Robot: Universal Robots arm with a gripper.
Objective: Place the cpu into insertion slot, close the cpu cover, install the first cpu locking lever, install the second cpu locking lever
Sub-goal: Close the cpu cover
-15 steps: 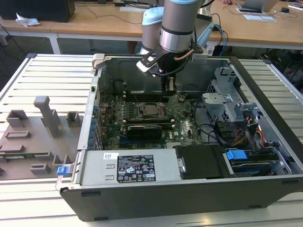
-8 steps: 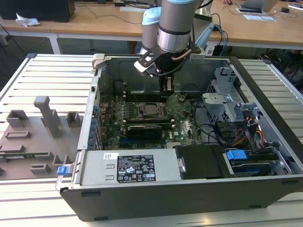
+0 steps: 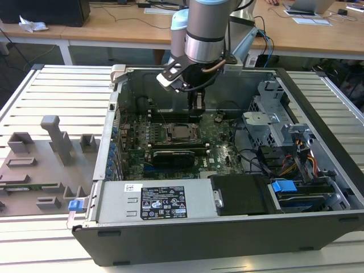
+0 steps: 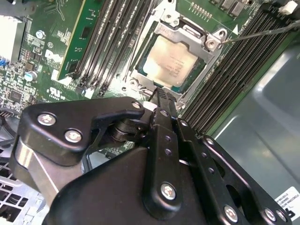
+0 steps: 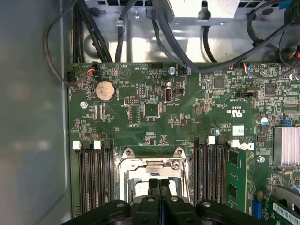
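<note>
The cpu [image 4: 169, 62], a silvery square chip, lies in the insertion slot [image 5: 125, 176] on the green motherboard, and it is also in the exterior view [image 3: 181, 134]. The cpu cover [image 4: 187, 32], a metal frame, lies flat around the chip. A thin wire locking lever [image 4: 262, 31] sticks out from a socket corner over the memory slots, unlatched. My gripper [image 5: 158, 183] hangs just above the socket's edge, shut with nothing between its fingers. It also appears in the second wrist view [image 4: 161, 99] and in the exterior view [image 3: 197, 108], inside the open case.
Black memory slots [image 5: 93, 173] flank the socket on both sides, with a green module [image 4: 77, 37] in one. The case's rear wall [image 3: 239, 91], drive cage [image 3: 273, 114] and power supply [image 3: 153, 202] surround the board. Cables [image 5: 187, 47] run along one board edge. A grey fixture tray [image 3: 40, 165] lies outside the case.
</note>
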